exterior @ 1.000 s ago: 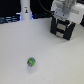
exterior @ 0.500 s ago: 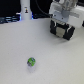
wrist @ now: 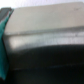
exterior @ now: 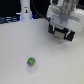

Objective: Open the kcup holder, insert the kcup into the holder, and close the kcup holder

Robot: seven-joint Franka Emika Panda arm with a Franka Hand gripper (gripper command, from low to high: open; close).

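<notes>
The kcup [exterior: 31, 62], a tiny green pod with white patches, lies on the white table towards the front of the exterior view. At the back right, the arm's white hand hangs over a dark boxy shape with a grey front, the kcup holder [exterior: 61, 35]. My gripper [exterior: 59, 28] is right at the holder's top, far from the kcup. Its fingers blur into the dark box, so I cannot tell whether they are open or shut. The wrist view is filled by a blurred grey surface of the kcup holder [wrist: 47, 37] with a dark band beneath it.
A tall white bottle-like post [exterior: 25, 10] stands at the back on the exterior view's left. Dark clutter runs along the back edge behind it. A teal strip [wrist: 4, 45] shows at one edge of the wrist view.
The arm has shifted slightly lower and towards the exterior view's left over the holder. The kcup has not moved.
</notes>
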